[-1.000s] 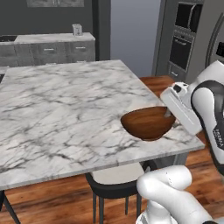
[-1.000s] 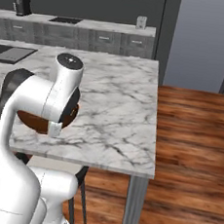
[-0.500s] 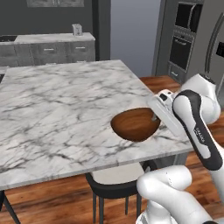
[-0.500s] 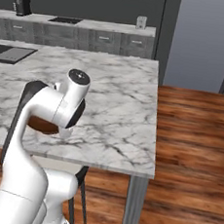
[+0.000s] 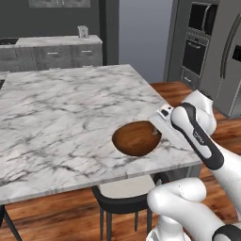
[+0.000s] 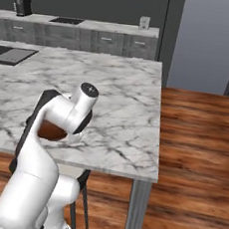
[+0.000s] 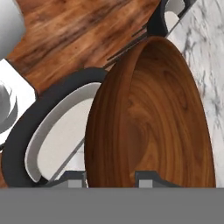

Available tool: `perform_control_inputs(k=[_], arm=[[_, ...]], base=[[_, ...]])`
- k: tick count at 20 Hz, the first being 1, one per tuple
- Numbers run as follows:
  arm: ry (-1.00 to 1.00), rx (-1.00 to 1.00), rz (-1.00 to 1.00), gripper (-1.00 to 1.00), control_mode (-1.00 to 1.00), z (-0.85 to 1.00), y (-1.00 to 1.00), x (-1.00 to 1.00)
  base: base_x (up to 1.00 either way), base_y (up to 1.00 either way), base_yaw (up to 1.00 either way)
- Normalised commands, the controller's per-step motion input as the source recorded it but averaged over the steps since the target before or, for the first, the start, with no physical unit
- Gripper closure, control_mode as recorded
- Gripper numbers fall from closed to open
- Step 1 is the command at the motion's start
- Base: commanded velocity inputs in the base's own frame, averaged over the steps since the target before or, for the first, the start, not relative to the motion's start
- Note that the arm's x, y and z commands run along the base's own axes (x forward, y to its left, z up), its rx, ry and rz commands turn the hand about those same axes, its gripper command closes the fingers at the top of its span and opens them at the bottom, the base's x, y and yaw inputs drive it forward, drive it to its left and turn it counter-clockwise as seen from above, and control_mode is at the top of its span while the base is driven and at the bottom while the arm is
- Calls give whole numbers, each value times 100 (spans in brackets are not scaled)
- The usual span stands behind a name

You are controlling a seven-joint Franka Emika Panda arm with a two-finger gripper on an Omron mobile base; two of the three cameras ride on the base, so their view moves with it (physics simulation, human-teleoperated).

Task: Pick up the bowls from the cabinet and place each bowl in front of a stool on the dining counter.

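My gripper (image 5: 154,130) is shut on the rim of the reddish-brown wooden bowl (image 5: 136,138). It holds the bowl low over the near edge of the white marble dining counter (image 5: 66,108); whether the bowl touches the top I cannot tell. In the hand view the bowl (image 7: 162,118) is seen from close up, its rim between my two fingertips (image 7: 73,179). A stool (image 5: 123,191) with a pale seat and black frame stands under the edge just below the bowl, its seat (image 7: 61,131) beside the bowl. In the right base view my arm covers most of the bowl (image 6: 51,130).
A black inset sink (image 6: 10,54) lies at the counter's far left. A second stool (image 7: 175,15) stands further along the edge. Grey drawer units (image 5: 52,54) line the back wall, a wall oven (image 5: 197,40) stands at the right, and wood floor (image 6: 198,145) lies to the right.
The arm has carried the bowl leftward along the counter's near edge and slightly lower. The grip is unchanged and the views have not shifted.
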Motion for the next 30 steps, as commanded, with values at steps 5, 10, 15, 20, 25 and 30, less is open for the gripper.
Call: perform_control_inputs(k=[5,10,15,20,25,30], arm=[[0,0,14,100,-100,-42,13,34],[0,0,0,100,-100,-37,0,32],[0,2,0,100,-100,-43,0,20],[0,1,0,100,-100,-30,3,16],[0,1,0,100,-100,-24,6,14],[0,4,0,100,-100,-26,3,14]], base=[[0,0,0],[0,0,0],[0,0,0],[0,0,0],[0,0,0],[0,0,0]])
